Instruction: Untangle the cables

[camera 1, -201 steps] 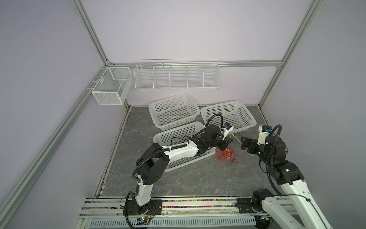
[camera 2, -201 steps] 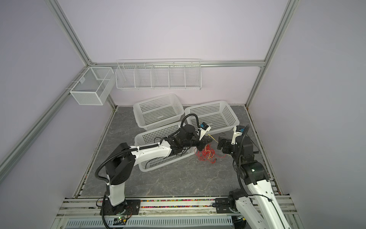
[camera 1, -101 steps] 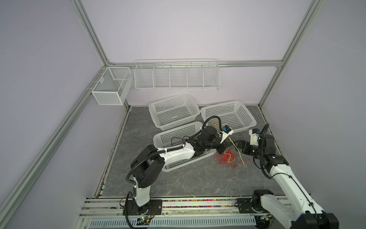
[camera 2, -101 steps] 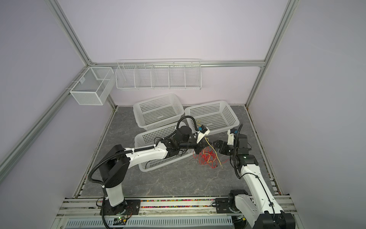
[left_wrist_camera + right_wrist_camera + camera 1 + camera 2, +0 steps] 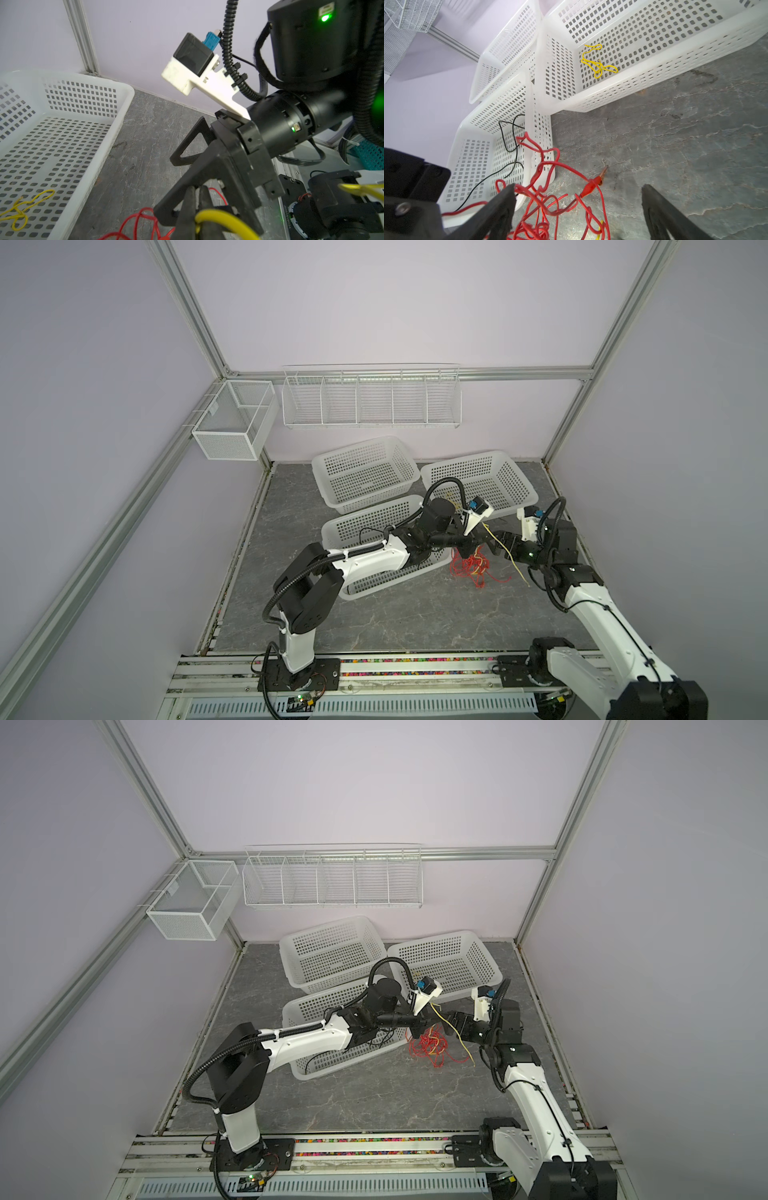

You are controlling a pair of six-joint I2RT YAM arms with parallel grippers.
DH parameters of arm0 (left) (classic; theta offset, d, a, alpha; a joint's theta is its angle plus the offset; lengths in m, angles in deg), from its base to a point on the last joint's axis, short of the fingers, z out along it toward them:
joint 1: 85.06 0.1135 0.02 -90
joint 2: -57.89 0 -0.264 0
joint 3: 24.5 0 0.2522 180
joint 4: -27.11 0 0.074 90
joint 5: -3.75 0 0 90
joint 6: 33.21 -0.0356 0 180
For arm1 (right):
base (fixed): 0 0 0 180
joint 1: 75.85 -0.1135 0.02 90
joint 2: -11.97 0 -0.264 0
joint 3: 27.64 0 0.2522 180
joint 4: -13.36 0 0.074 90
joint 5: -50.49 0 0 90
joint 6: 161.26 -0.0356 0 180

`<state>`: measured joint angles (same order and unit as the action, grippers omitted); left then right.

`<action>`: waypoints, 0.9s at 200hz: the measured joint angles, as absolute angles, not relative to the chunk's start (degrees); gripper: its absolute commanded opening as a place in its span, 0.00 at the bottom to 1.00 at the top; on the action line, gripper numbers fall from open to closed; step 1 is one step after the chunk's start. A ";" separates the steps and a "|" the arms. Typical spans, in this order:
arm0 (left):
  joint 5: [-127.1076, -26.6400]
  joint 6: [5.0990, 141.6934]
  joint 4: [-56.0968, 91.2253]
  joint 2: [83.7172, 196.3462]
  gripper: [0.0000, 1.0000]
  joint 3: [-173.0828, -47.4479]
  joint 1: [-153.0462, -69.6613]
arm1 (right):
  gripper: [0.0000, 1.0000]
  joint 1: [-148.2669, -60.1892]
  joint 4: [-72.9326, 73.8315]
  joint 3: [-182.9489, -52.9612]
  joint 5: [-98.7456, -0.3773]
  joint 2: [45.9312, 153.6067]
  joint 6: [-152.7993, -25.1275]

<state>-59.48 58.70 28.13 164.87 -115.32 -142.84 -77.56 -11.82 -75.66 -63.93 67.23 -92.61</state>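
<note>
Three white perforated baskets stand toward the back of the grey marbled desk [image 5: 395, 614]: a far basket [image 5: 365, 472] by the wall, a right basket [image 5: 478, 481] beside it, and a near basket [image 5: 374, 522] in front, with the left arm [image 5: 365, 562] reaching across it. The cables lie in several places. A crinkly red tangle [image 5: 471, 568] sits on the desk just beside the near basket's right end, between the two arms, and its upper strands reach up close under the left fingers [image 5: 190, 207]. Those fingers are pressed together, and a yellow cable [image 5: 218, 216] loops out from between them. In both top views this cable [image 5: 451, 1029] slants from beside the left fingers, across the front of the right fingers [image 5: 500, 207], down to the desk. Whether a red strand is pinched as well I cannot tell. The right fingers are spread wide with nothing in them, low over the tangle, and in the right wrist view a red alligator clip [image 5: 591, 185] shows between them. The other yellow cable [image 5: 596, 62] lies crumpled in the right basket. A black cable [image 5: 508, 137] lies in the near basket.
</note>
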 measured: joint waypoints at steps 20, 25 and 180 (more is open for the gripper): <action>-59.18 58.27 27.91 164.87 0.00 -115.52 -142.86 | 0.95 -77.43 -10.66 -74.74 -64.68 67.32 -93.15; -59.15 58.20 27.85 164.87 0.00 -115.52 -142.86 | 0.95 -77.43 -10.38 -74.57 -64.85 67.32 -93.24; -60.42 61.85 42.32 164.37 0.00 -111.85 -141.09 | 0.96 -77.56 -15.58 -71.88 -62.60 56.15 -94.44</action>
<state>-60.42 61.85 42.32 164.37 -111.85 -141.09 -77.56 -15.58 -71.88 -62.60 56.15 -94.44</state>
